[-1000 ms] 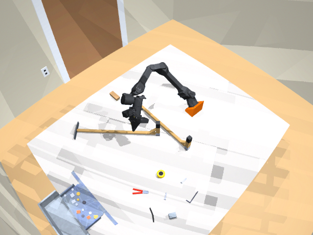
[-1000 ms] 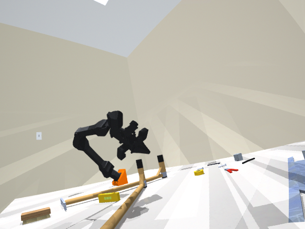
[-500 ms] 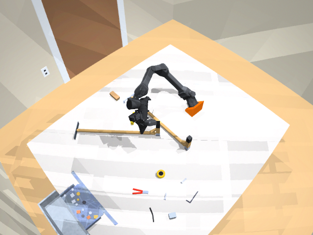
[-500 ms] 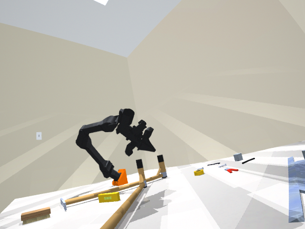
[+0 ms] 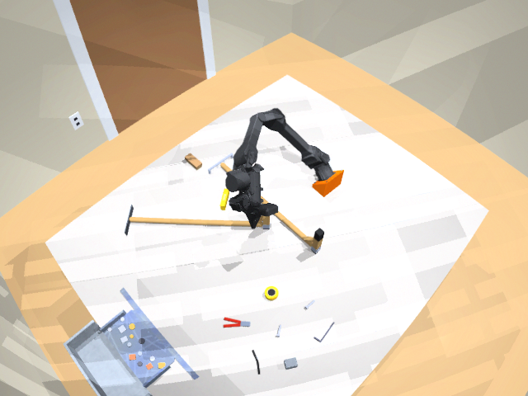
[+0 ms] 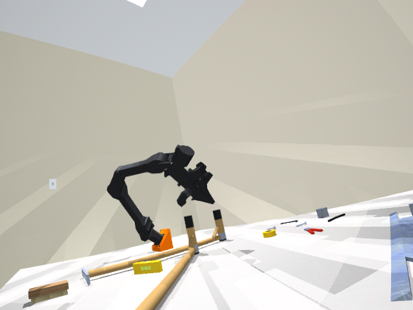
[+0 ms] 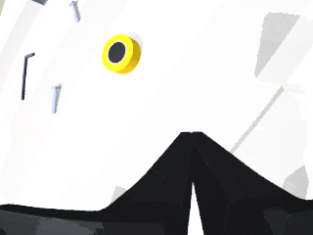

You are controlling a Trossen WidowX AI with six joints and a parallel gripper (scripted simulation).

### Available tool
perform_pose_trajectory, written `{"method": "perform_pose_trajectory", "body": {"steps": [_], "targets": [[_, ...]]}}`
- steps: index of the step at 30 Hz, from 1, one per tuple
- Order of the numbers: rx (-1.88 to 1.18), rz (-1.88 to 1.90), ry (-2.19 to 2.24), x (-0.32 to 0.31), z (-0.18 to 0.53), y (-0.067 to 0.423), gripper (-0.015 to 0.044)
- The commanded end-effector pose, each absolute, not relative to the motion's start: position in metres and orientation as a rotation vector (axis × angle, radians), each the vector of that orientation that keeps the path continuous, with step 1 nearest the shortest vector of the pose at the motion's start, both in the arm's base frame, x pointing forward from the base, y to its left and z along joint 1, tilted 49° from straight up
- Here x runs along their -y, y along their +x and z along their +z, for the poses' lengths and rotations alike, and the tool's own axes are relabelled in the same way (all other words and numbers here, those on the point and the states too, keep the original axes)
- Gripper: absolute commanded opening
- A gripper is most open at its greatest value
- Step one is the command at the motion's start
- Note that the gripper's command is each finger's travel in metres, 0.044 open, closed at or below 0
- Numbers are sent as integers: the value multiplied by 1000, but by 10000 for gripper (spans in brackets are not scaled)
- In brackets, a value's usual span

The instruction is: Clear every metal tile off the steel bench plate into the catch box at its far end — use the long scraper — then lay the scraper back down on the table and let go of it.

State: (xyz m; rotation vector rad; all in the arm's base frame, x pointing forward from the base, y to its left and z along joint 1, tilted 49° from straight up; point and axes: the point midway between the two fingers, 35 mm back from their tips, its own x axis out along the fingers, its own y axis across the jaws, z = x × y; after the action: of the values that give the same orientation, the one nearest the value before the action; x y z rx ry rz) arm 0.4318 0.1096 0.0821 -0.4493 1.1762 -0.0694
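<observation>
My gripper (image 5: pixel 257 222) (image 6: pixel 208 200) (image 7: pixel 191 141) is shut and empty. It hangs just above the black-capped upright handle (image 6: pixel 188 221) of a long wooden scraper (image 5: pixel 187 221) (image 6: pixel 166 283) with a dark blade (image 5: pixel 129 219). A second long wooden tool (image 5: pixel 289 224) (image 6: pixel 133 261) with a pale blade (image 5: pixel 219 162) (image 6: pixel 85 276) and its own upright handle (image 5: pixel 318 233) (image 6: pixel 217 214) crosses behind it. The steel bench plate (image 5: pixel 170 341) (image 6: pixel 398 267) lies at the near left and bears several small coloured tiles (image 5: pixel 132 337). The catch box (image 5: pixel 91 358) adjoins its far end.
A yellow level (image 5: pixel 223 199) (image 6: pixel 147 267) and a wooden block (image 5: pixel 193 161) (image 6: pixel 48 289) lie near the tools. A yellow tape roll (image 5: pixel 271 292) (image 6: pixel 269 233) (image 7: pixel 121 54), red pliers (image 5: pixel 232 320) (image 6: pixel 313 230), bolts, a hex key (image 5: pixel 323 332) and a grey block (image 5: pixel 290 363) are scattered about.
</observation>
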Motion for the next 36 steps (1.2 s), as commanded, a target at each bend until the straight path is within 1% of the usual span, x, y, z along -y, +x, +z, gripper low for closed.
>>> {"method": "perform_pose_trajectory", "body": {"steps": [1,36], "targets": [[-1205,-75,-467,-119,75,425,0],[-1399,-127,-686,-176,31,353,0]]}}
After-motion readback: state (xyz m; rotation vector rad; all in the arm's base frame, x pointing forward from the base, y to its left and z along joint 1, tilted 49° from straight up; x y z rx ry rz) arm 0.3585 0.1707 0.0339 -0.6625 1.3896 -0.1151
